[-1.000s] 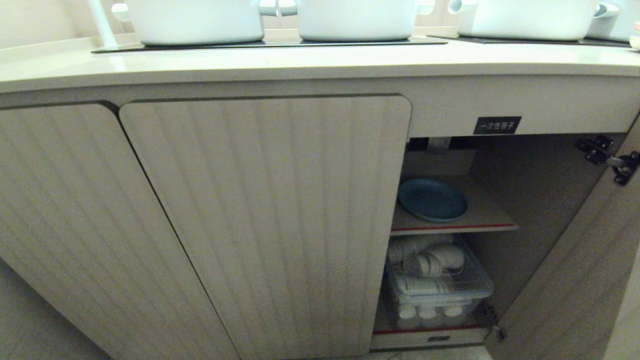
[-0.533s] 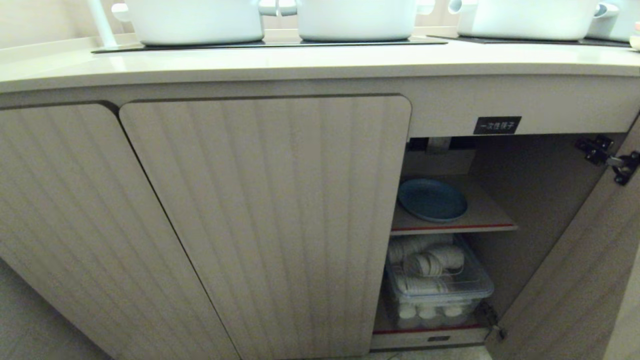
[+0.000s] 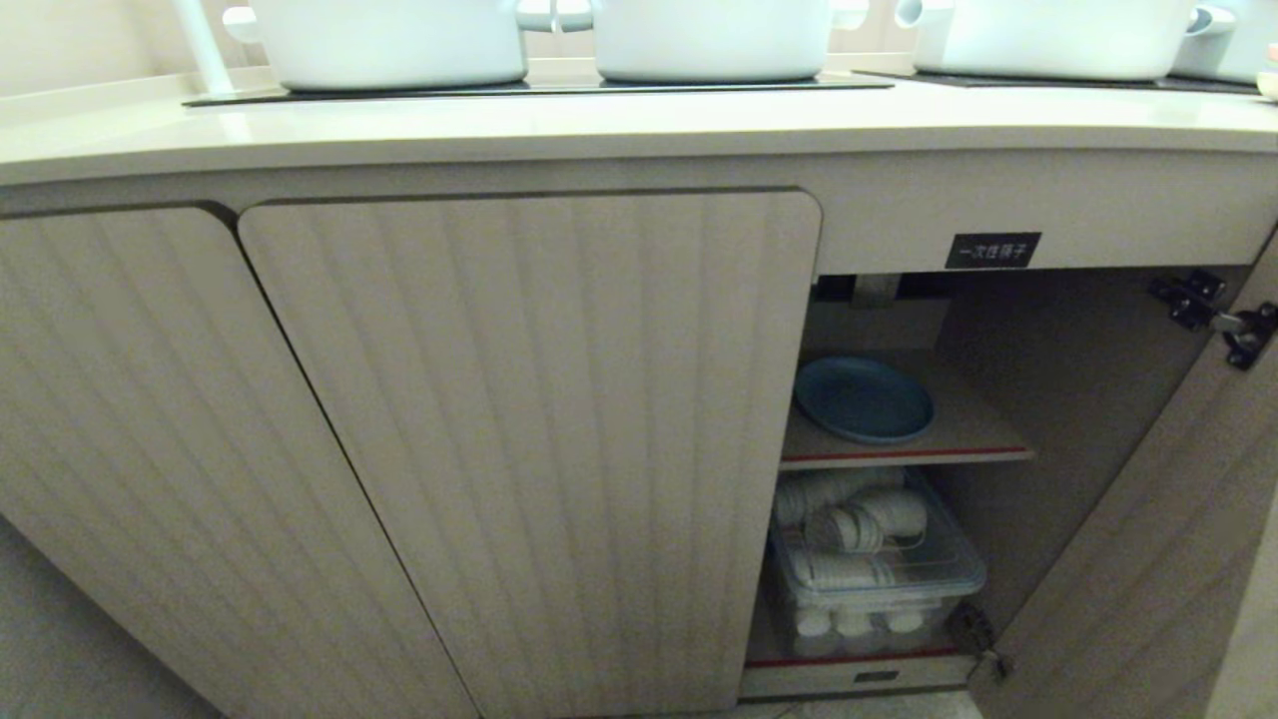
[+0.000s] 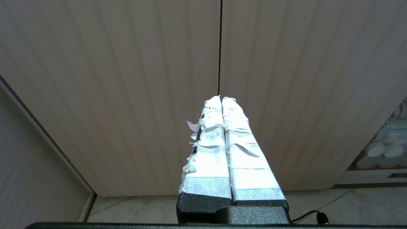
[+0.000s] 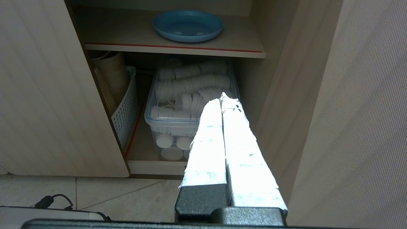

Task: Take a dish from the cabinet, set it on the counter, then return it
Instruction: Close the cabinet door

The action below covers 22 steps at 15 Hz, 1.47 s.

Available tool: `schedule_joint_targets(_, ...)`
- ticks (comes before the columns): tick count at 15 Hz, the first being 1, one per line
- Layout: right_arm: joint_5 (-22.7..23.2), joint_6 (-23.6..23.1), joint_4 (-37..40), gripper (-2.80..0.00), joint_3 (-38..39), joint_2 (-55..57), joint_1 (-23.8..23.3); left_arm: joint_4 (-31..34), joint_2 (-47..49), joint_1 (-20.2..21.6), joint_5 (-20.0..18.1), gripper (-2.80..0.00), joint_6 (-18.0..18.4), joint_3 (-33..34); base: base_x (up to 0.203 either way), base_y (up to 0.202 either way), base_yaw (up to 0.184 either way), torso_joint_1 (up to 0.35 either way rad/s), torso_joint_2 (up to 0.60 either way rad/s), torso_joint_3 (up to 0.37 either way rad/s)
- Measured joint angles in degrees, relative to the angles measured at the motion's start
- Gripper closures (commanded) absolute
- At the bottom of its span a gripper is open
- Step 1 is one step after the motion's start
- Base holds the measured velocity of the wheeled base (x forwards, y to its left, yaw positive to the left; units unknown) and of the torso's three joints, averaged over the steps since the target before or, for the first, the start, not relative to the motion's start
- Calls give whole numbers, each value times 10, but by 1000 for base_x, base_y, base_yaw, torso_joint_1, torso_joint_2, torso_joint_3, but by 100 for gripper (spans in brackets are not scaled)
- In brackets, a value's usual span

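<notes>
**Blue dish on the upper shelf, both grippers clenched and empty**

Nearest the cameras, the left gripper (image 4: 221, 97) is seen with its white-taped fingers pressed flat together, nothing between them, pointed at the ribbed, matte closed doors. The right gripper (image 5: 222, 96) is likewise clenched on nothing, held in front of the open compartment, apart from everything inside. Low in the cabinet (image 3: 529, 439) a clear open plastic tub (image 5: 165, 122) packed with white disposable cups is set beside a white slotted basket (image 5: 127, 105). Above, the dish (image 3: 864, 399), round, shallow and matte blue, lies flat on the red-edged inner shelf (image 3: 973, 434). Farther up, the smooth cream counter (image 3: 599, 125) carries glossy white pots (image 3: 389, 40).
</notes>
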Motion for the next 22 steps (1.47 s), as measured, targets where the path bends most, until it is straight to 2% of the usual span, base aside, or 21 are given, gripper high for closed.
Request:
schedule_joint_targets(10,0,4,1,0,0,0,0,0,0,0,0,0,0,0,0,-5,0,0,0,1)
schedule_joint_targets(17,0,2,0,0,0,0,0,0,0,0,0,0,-1,0,0,-179,0,1,2,3)
schedule_joint_targets(22,0,2,-1,0,0,0,0,0,0,0,0,0,0,0,0,-20,1,2,0,1)
